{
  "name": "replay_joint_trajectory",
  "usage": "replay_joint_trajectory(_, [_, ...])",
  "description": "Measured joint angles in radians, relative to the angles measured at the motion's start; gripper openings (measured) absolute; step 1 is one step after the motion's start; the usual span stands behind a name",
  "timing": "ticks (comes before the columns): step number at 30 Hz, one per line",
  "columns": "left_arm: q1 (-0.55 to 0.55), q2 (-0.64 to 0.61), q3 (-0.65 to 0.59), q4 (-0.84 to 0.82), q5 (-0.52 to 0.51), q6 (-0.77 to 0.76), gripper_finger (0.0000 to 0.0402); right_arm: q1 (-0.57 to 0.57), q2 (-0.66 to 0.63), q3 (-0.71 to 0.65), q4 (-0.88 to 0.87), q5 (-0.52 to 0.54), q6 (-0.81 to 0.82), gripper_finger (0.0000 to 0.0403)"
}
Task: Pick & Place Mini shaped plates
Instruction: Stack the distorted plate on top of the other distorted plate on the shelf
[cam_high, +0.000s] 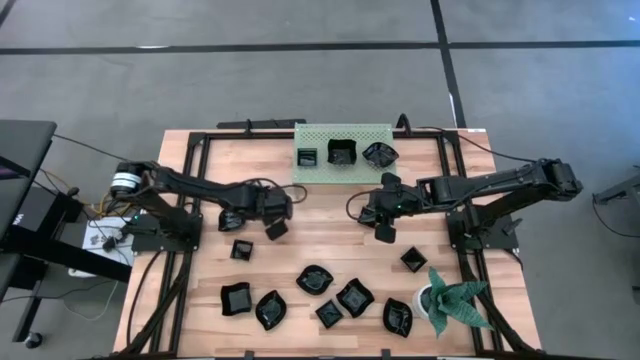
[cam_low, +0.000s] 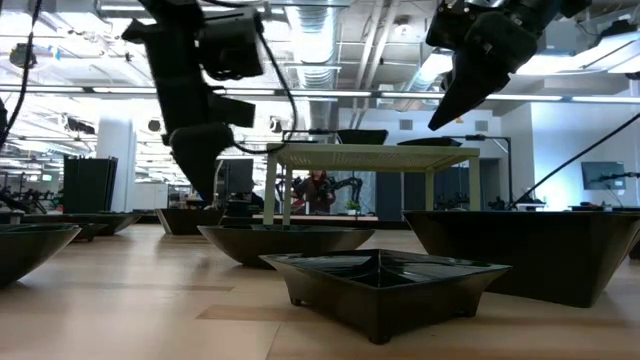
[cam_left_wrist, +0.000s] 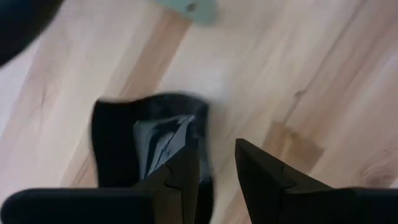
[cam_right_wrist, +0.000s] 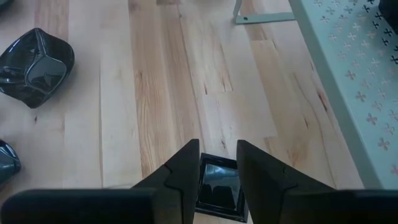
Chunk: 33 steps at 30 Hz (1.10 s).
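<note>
Jaws of both grippers are part open and empty: left gripper (cam_high: 277, 226) above a square plate (cam_left_wrist: 149, 146), right gripper (cam_high: 386, 231) pointing at another square plate (cam_right_wrist: 219, 186), probably for carrying to the far green rack (cam_high: 345, 140).

A robotics lab: open ceiling ducts (cam_low: 330, 45), wall monitor (cam_low: 603, 175), distant robot benches.
</note>
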Motion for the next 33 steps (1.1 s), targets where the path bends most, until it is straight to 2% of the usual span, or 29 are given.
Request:
replay_joint_trajectory(4, [0.012,-0.084,-0.083,0.036,0.052,-0.044,0.0104,0.0,0.0,0.0,-0.001,0.0,0.0,0.0102])
replay_joint_trajectory(11, [0.012,-0.157,-0.228,0.247,0.074,-0.055,0.0104,0.0,0.0,0.0,0.0,0.0,0.0,0.0102])
replay_joint_trajectory(22, [0.012,-0.162,-0.306,0.273,0.05,-0.063,0.0102,0.0,0.0,0.0,0.0,0.0,-0.001,0.0102])
replay_joint_trajectory(25, [0.012,-0.162,-0.31,0.275,0.05,-0.063,0.0083,0.0,0.0,0.0,0.0,0.0,-0.001,0.0102])
replay_joint_trajectory(29, [0.009,-0.162,-0.31,0.302,0.049,-0.063,0.0019,0.0,0.0,0.0,0.0,0.0,-0.001,0.0102])
replay_joint_trajectory(33, [-0.021,-0.162,-0.291,0.317,0.05,-0.059,0.0009,0.0,0.0,0.0,0.0,0.0,-0.001,0.0102])
